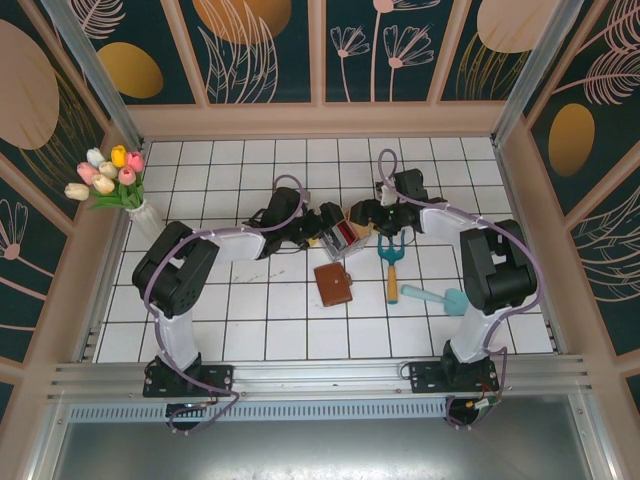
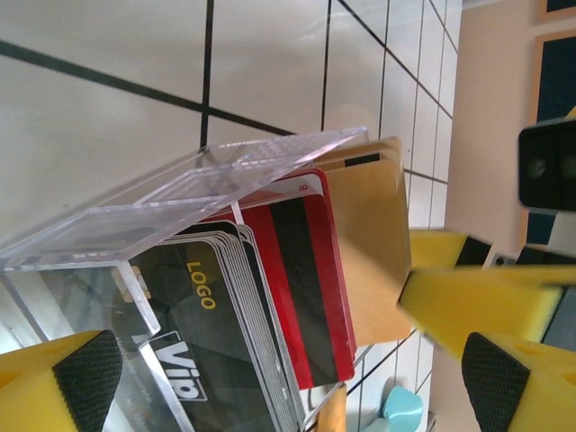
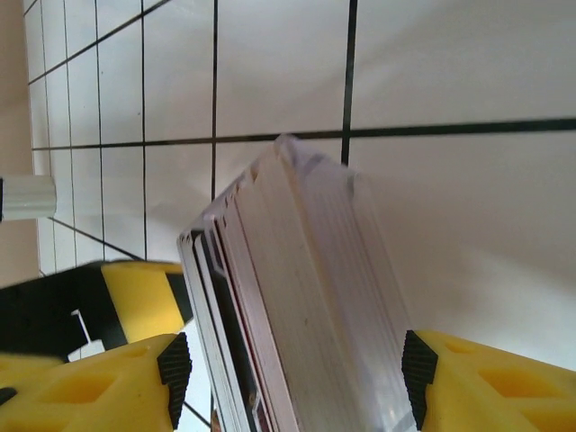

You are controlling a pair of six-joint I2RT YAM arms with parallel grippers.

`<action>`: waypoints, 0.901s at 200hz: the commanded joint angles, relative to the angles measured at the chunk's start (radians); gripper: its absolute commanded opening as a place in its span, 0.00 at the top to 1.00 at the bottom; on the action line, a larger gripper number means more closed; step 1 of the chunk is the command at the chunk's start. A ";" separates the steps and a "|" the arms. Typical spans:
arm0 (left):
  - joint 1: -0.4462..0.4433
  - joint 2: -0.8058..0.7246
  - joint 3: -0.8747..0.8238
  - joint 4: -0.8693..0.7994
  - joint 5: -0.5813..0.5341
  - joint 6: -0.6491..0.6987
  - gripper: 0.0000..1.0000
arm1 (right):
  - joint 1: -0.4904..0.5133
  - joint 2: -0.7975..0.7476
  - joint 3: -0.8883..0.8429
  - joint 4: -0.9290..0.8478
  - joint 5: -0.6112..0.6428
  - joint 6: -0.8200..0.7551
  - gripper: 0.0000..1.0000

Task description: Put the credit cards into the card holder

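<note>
The credit cards stand in a stack inside a tilted clear plastic box: dark "VIP" ones, red ones and a tan one. My left gripper is open, its pads either side of the box's near end. My right gripper is also open, straddling the box edge-on, with the card edges at its left side. In the top view both grippers meet at the box. The card holder, a brown leather wallet, lies shut on the table just in front of it.
A teal garden fork with an orange handle and a teal mallet lie right of the wallet. A vase of tulips stands at the far left. Wooden walls ring the tiled table.
</note>
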 commanded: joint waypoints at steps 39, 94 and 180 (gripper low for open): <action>-0.006 0.016 0.044 -0.034 -0.050 0.016 0.02 | 0.000 -0.067 0.047 -0.121 0.180 -0.085 0.32; -0.006 0.002 0.064 -0.161 -0.131 0.079 0.04 | 0.065 -0.052 0.228 -0.343 0.532 -0.302 0.31; -0.006 0.003 0.078 -0.243 -0.199 0.108 0.51 | 0.169 -0.018 0.292 -0.381 0.644 -0.301 0.33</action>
